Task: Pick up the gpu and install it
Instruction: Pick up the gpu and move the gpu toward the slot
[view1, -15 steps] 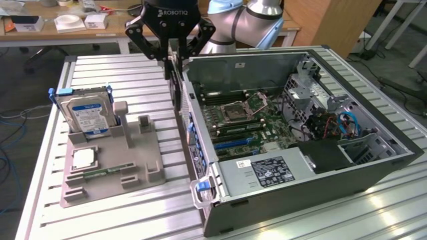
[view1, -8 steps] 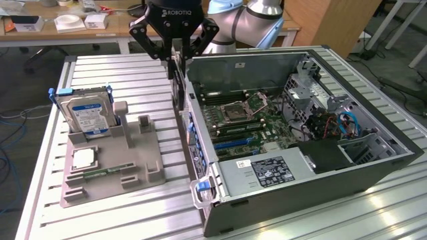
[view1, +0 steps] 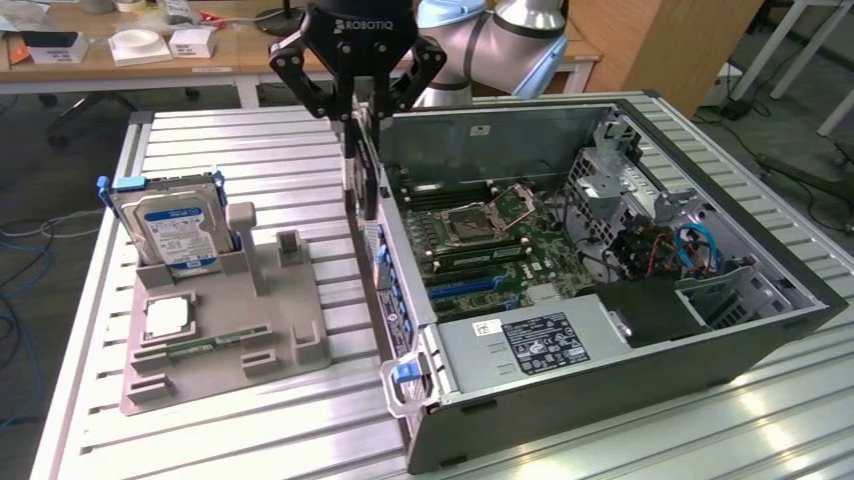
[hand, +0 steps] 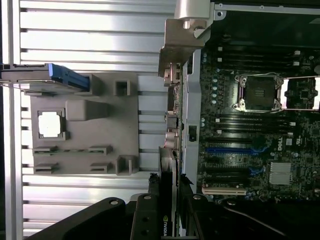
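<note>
The gpu (view1: 360, 175) hangs edge-on and upright from my gripper (view1: 360, 112), which is shut on the card's upper end. It hangs just outside the open computer case's left wall (view1: 400, 300), above the slatted table. In the wrist view the gpu (hand: 168, 167) runs away from my gripper (hand: 168, 212) between the two black fingers (hand: 148, 215), and its silver end bracket (hand: 176, 50) is at the far end. The bracket lies along the case edge, beside the motherboard (hand: 250, 140) with its blue slots.
A grey parts holder (view1: 287, 340) on the exterior view's left carries a blue-labelled hard drive (view1: 167, 228), a square chip (view1: 167, 318) and a memory stick (view1: 200, 347). Inside the case are a power supply (view1: 534, 340) and a drive cage (view1: 621, 190). Desks stand behind the table.
</note>
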